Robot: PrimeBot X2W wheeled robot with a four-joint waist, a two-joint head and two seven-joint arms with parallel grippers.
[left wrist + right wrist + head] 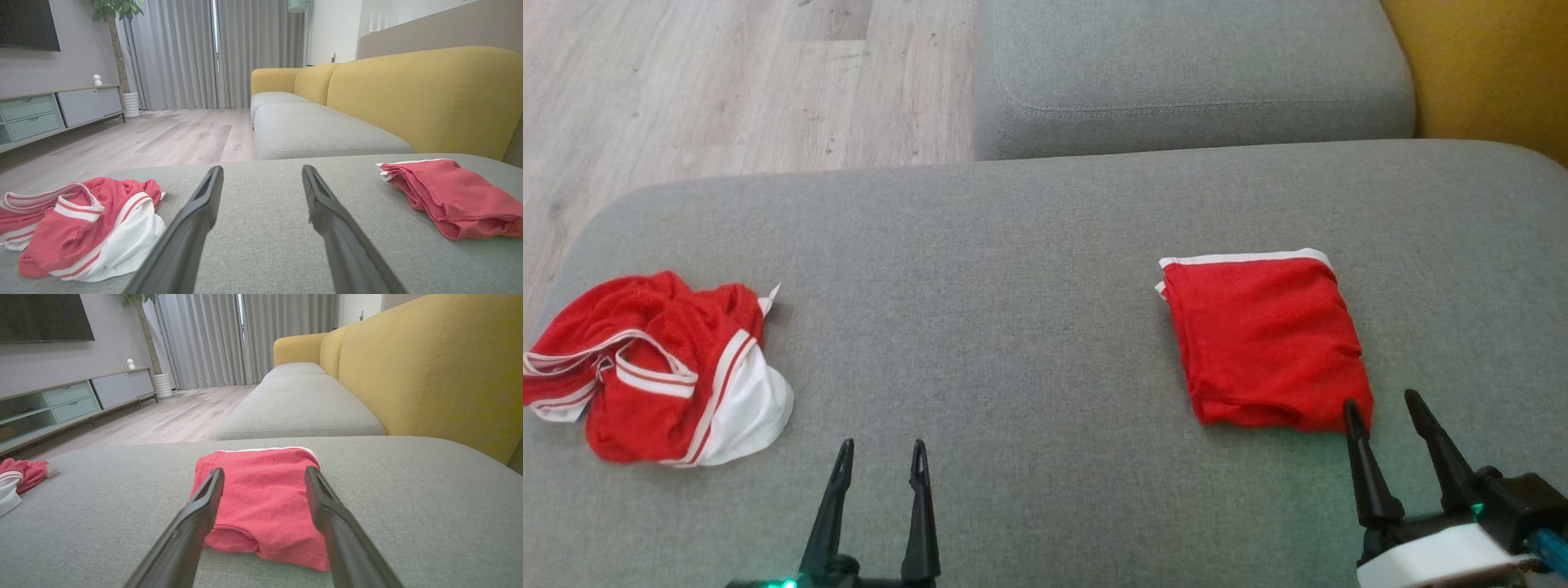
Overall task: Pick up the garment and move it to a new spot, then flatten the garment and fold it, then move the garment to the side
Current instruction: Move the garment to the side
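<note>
A broad grey sofa cushion (1045, 245) was seen across most of the head view, and both garments were carried on it. Pale wooden floor (727, 82) was shown at 10 o'clock, a second grey cushion (1192, 73) at 12 to 1 o'clock, and a yellow backrest (1486, 65) at 2 o'clock. A crumpled red-and-white garment (654, 367) was found at 8 o'clock near the cushion's left edge, bunched in a loose heap with striped bands and a white panel turned up. A folded red garment (1262, 343) was laid flat at 3 to 4 o'clock as a neat rectangle, a white band showing along its far edge; the two garments were kept well apart, with bare cushion between them. The left gripper (883, 445) was placed at 6 to 7 o'clock over bare fabric, its fingers spread wide and nothing held between them. The right gripper (1380, 398) was placed at 4 to 5 o'clock, likewise spread wide and gripping nothing, its fingers pointed at the near right corner of the folded red garment. One fingertip was seen overlapping that corner, but whether cloth was touched could not be told. In the right wrist view the folded red garment was framed between and beyond the two dark fingers.
</note>
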